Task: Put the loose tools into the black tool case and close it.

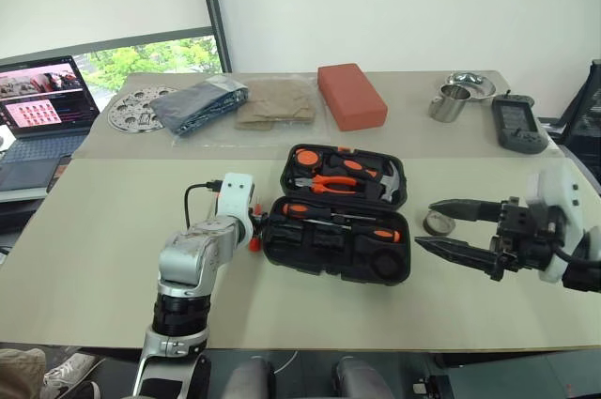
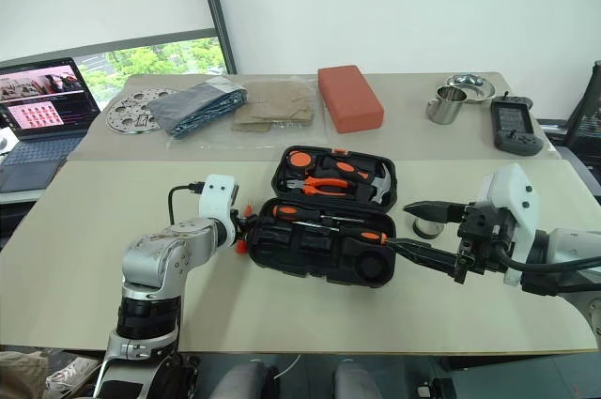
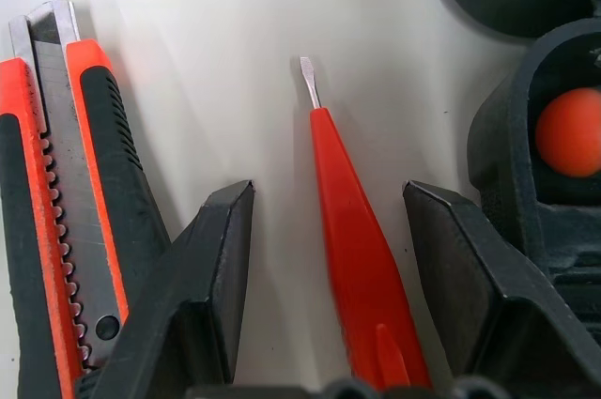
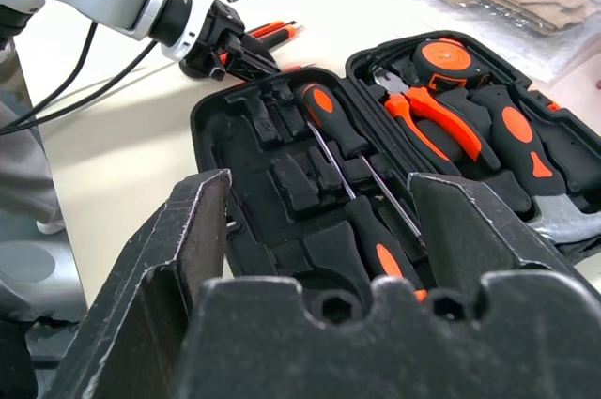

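The black tool case (image 1: 310, 247) lies open in the middle of the table. Two orange-and-black screwdrivers (image 4: 331, 119) (image 4: 379, 254) rest in its near half. Left of the case, my left gripper (image 3: 329, 191) points down at the table, open, its fingers (image 3: 202, 268) on either side of the slim orange tool (image 3: 349, 239) with a gap on each side. The utility knife (image 3: 66, 211) lies on the table beside that tool. My right gripper (image 1: 424, 224) hangs open in the air right of the case, holding nothing. A small round tape roll (image 1: 439, 222) sits on the table just right of the case.
The case's far half holds orange-handled pliers (image 1: 331, 184) and a hammer. At the back stand a red block (image 1: 351, 95), metal cups (image 1: 453, 101), a dark handheld device (image 1: 516, 124), bagged cloths (image 1: 202, 101), a perforated metal disc (image 1: 134, 109) and a laptop (image 1: 42, 103).
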You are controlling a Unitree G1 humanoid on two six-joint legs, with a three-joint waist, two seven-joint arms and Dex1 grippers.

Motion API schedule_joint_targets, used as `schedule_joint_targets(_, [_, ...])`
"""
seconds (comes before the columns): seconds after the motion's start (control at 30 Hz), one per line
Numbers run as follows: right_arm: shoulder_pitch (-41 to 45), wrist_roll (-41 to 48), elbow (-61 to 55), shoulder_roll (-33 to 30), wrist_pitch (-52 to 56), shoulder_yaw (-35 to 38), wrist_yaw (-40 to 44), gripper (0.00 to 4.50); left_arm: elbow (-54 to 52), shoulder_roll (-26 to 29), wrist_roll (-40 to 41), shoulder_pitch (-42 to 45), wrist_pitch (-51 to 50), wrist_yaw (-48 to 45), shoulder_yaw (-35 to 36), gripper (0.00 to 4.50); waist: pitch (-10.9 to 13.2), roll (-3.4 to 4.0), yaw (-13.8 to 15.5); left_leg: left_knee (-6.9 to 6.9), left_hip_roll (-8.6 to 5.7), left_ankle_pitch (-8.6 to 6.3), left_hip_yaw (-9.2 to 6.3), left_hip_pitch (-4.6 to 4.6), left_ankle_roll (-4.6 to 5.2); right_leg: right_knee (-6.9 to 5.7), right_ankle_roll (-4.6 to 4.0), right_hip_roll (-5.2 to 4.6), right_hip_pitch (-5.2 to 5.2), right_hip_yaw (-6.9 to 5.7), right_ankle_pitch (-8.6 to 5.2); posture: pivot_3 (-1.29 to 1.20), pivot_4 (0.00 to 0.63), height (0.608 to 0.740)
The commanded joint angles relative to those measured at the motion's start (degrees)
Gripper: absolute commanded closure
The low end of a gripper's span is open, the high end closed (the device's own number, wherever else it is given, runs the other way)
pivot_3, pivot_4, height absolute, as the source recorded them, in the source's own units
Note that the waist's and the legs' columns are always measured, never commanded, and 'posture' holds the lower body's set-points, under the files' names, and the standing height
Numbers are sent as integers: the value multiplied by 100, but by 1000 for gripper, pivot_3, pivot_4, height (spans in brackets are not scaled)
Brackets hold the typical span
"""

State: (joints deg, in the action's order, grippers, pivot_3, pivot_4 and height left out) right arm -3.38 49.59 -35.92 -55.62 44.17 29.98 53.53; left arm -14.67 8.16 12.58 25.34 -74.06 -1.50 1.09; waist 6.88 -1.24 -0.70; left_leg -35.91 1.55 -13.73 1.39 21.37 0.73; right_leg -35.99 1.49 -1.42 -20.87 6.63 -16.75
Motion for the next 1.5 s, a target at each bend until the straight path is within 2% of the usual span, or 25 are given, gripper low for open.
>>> schedule_joint_targets(0.03, [-29,24,-91,36,-252,226,78,953,156,-75,57,-74,-257,-109,-31,2304,0,0,-2,0,0,0,0,0,0,0,2,0,7,-1,-2,0,150,740])
schedule_joint_targets(0.1, [-75,-17,-47,147,-425,231,157,953,141,-55,2,-102,-227,-70,-2,2740,0,0,-3,1,0,0,0,-4,0,1,21,0,13,-1,-12,0,150,740])
schedule_joint_targets(0.13, [-102,-45,-28,173,-479,228,181,953,137,-42,-21,-111,-218,-58,8,3272,0,0,-1,0,0,0,-1,-5,0,2,25,0,15,-1,-15,0,150,740])
schedule_joint_targets(0.17, [-130,-131,34,241,-607,214,199,953,133,-19,-43,-123,-207,-48,36,3421,-1,1,4,0,-1,0,-1,-5,0,4,27,0,18,-2,-16,0,150,740])
schedule_joint_targets(0.2, [-174,-212,102,309,-742,202,249,953,130,16,-63,-134,-192,-52,61,3918,-1,1,6,0,-3,0,-2,-9,0,5,27,-2,19,-2,-16,0,150,740])
schedule_joint_targets(0.27, [-243,-332,221,445,-963,182,301,953,117,75,-89,-153,-173,-71,103,4418,-3,5,2,-1,-3,0,-4,-16,-1,10,27,-4,26,-1,-15,0,150,740])
schedule_joint_targets(0.47, [-523,-302,489,643,-1287,128,753,953,115,312,-154,-60,79,-219,99,4482,-4,7,-40,3,-3,-1,-3,-23,-2,13,36,-3,51,1,-21,0,150,740])
schedule_joint_targets(0.5, [-540,-310,534,648,-1329,133,807,456,126,361,-175,-13,125,-239,78,4500,-3,7,-48,2,-2,-1,-3,-23,-2,11,36,-1,51,3,-21,0,150,740])
schedule_joint_targets(0.57, [-528,-293,580,661,-1354,131,824,14,180,421,-208,81,162,-240,70,4500,-3,6,-49,2,0,-1,-3,-23,-2,10,36,0,51,2,-21,0,150,740])
schedule_joint_targets(1.0, [-657,-172,545,781,-1490,210,840,14,181,605,-129,49,704,-751,-138,4500,-1,6,-7,1,-2,-1,-16,-17,-2,20,14,-5,26,-2,-8,0,150,740])
schedule_joint_targets(1.27, [-593,-127,632,786,-1505,211,864,0,129,755,-327,92,1047,-684,-155,1680,-1,5,-20,2,0,-1,-16,-10,-2,19,15,-2,25,-2,-8,0,150,740])
schedule_joint_targets(1.3, [-595,-130,629,783,-1502,205,862,0,113,790,-352,85,1095,-691,-179,1194,0,5,-19,2,0,-1,-17,-10,-2,20,16,-2,25,-2,-9,0,150,740])
schedule_joint_targets(1.33, [-595,-134,625,783,-1503,198,858,0,94,820,-356,72,1136,-712,-196,910,0,5,-19,2,0,-1,-17,-11,-2,19,15,-2,25,-2,-8,0,150,740])
schedule_joint_targets(1.37, [-594,-136,625,784,-1505,197,853,0,28,857,-316,32,1119,-780,-224,365,0,5,-17,2,0,-1,-17,-11,-2,20,15,-2,25,-2,-9,0,150,740])
schedule_joint_targets(1.4, [-593,-137,621,785,-1504,195,847,0,-35,887,-274,-15,1094,-852,-249,81,-1,6,-16,2,0,-1,-17,-11,-2,20,15,-3,25,-2,-9,0,150,740])
schedule_joint_targets(1.5, [-575,-150,626,783,-1518,189,838,0,-274,1101,-194,-254,1004,-1143,-459,81,-1,6,-19,4,0,-2,-15,-11,-2,22,14,-5,25,0,-8,0,150,740])
